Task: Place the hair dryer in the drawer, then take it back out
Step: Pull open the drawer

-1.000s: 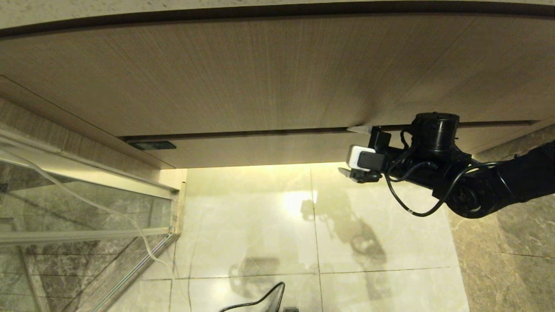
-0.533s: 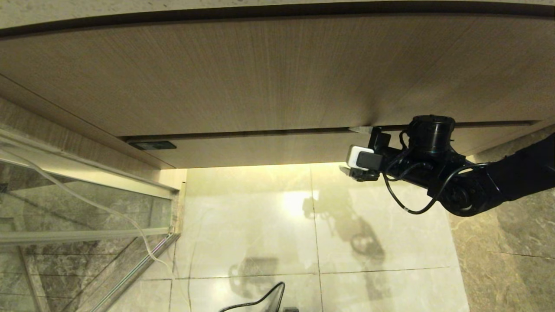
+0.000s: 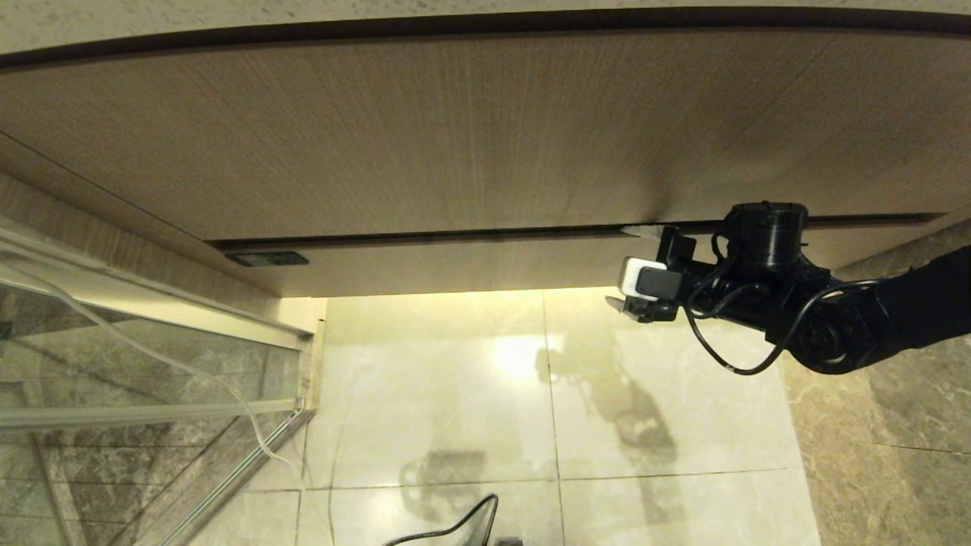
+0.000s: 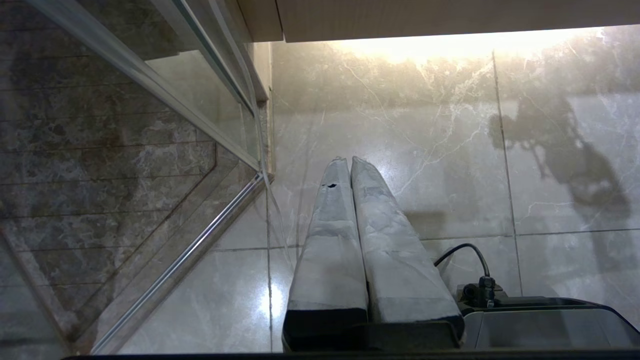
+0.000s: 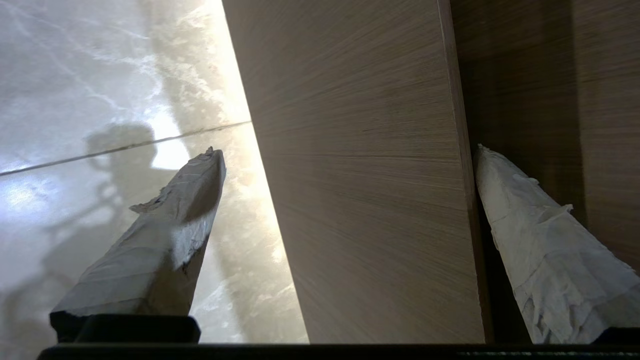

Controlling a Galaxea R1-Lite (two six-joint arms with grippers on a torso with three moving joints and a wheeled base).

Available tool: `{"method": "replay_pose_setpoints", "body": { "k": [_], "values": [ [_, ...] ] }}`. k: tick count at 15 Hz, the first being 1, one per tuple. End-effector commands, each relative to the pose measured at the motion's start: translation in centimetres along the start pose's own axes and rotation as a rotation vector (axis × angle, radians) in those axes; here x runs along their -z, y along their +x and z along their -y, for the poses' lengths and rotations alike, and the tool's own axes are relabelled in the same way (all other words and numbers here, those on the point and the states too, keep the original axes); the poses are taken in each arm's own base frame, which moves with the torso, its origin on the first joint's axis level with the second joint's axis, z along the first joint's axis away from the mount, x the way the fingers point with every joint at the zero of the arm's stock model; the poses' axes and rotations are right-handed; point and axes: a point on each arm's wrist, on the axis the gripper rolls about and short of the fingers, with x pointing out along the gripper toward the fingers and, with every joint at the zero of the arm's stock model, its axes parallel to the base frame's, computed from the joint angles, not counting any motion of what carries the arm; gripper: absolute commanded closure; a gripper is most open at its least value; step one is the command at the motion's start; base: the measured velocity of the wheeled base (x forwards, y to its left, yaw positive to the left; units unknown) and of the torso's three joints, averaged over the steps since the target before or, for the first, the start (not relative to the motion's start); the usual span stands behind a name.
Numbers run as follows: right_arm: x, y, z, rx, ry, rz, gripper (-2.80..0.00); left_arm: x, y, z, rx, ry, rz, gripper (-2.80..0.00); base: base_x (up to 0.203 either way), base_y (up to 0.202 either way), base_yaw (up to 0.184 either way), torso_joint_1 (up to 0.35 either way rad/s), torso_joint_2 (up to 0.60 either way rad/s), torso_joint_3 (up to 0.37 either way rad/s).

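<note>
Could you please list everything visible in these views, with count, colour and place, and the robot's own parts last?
drawer: one, pale wood-grain, low front under the taller panel, its front straddled a little right of the middle by the right claw.
taller panel: one, pale wood-grain, above the drawer.
floor tiles: several, glossy cream marble, below the cabinet.
glass partition: one, clear with a metal frame, at the left.
hair dryer: none in view.
right claw: one, black with pale wrapped fingers, open, one finger in the gap above the drawer front, one below it.
left claw: one, pale wrapped fingers, shut, parked over the floor.

right gripper (image 3: 631,265) jaws spread wide, arm reaching in from the right | left gripper (image 4: 350,165) jaws together, parked
</note>
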Motion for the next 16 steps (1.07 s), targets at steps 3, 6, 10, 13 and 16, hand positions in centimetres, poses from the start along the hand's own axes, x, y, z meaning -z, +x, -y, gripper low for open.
{"method": "replay_pose_setpoints", "body": {
  "k": [3,6,10,13,16],
  "values": [
    [0.4,0.0,-0.6,-0.046,0.008,-0.023,-2.8,0.0,0.0,0.0,-0.001,0.0,0.0,0.0,0.0,0.0,0.0,0.0,0.0,0.0],
    [0.6,-0.3,-0.5,-0.062,0.013,-0.034,-2.8,0.0,0.0,0.0,-0.001,0.0,0.0,0.0,0.0,0.0,0.0,0.0,0.0,0.0],
    [0.4,-0.9,-0.4,-0.088,0.002,-0.041,-2.8,0.0,0.0,0.0,-0.001,0.0,0.0,0.0,0.0,0.0,0.0,0.0,0.0,0.0],
    [0.3,-1.5,-0.4,-0.13,-0.006,-0.054,-2.8,0.0,0.0,0.0,-0.001,0.0,0.0,0.0,0.0,0.0,0.0,0.0,0.0,0.0],
    [0.2,-2.8,-0.5,-0.179,-0.016,-0.069,-2.8,0.0,0.0,0.0,-0.001,0.0,0.0,0.0,0.0,0.0,0.0,0.0,0.0,0.0]
  ]
}}
